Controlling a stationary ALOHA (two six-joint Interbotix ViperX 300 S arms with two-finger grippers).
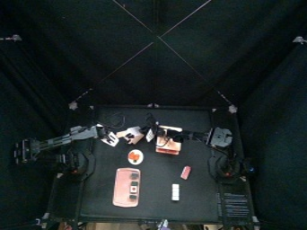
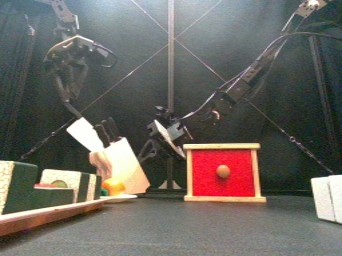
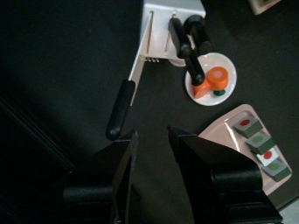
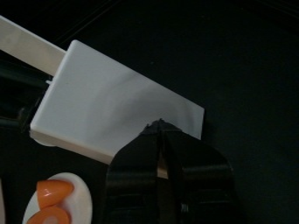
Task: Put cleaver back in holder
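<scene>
holder (image 4: pixel 117 109) fills much of right claw's (image 4: pixel 163 131) view, not pinched; left claw (image 3: pixel 152 149) spread, empty.

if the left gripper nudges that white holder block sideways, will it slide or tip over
The holder stands leaning in the front view, so a sideways nudge probably tips rather than slides it. Its smooth white face looks like light, stiff plastic, probably slippery. The right gripper appears shut against its face, so it may resist moving. The cleaver beside it looks rigid.
</scene>
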